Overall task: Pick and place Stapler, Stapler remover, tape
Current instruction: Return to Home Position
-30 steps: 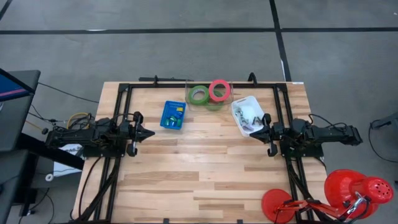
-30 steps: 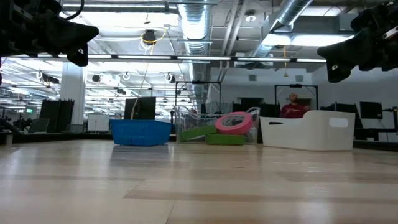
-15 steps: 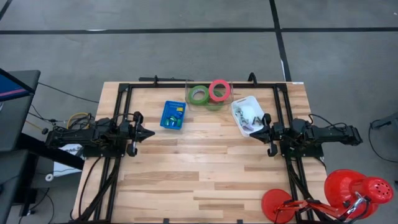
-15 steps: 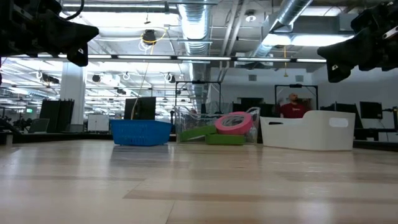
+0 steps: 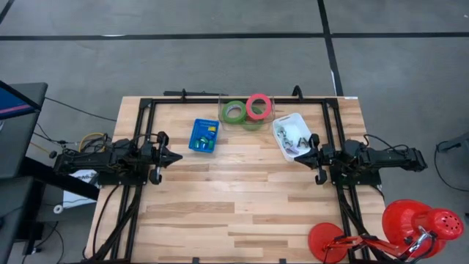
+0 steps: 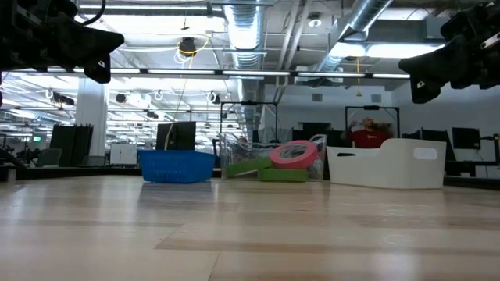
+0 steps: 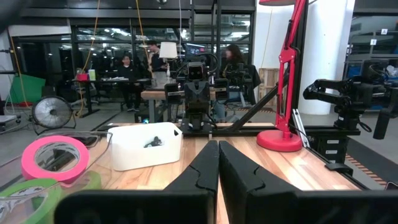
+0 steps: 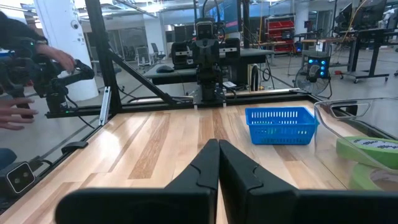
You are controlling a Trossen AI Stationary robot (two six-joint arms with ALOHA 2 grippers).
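Left wrist view: left gripper (image 7: pixel 218 144) had its fingers pressed flat together, nothing between them. Right gripper (image 8: pixel 218 143) looked the same, closed and empty. From above, the left one hung over the table's (image 5: pixel 242 213) left edge and the right one over the right edge. Each pointed inward, well apart from the other.

Risks, as I judged them:
- The right gripper's tip sat just beside the near corner of the white bin (image 5: pixel 279 125). A descent there could nudge or tip it.
- The pink roll (image 5: pixel 258 106) stood tilted in the clear bin (image 5: pixel 270 117), leaning on the green rolls (image 5: pixel 234 111). A knock to the table might slide it over the low wall.
- A person's hand (image 8: pixel 15 112) showed beyond the table's near-left side. Reaching in while an arm moved would be a hazard.

Tape: all of it was in the clear bin, far centre, between the blue bin (image 5: pixel 195 147) and the white one. The rolls were flat, wide and open-centred; the pink was brightest and uppermost. I made out two green rolls in the low view, one partly under the pink. The contents of the blue and white bins were too small to name.
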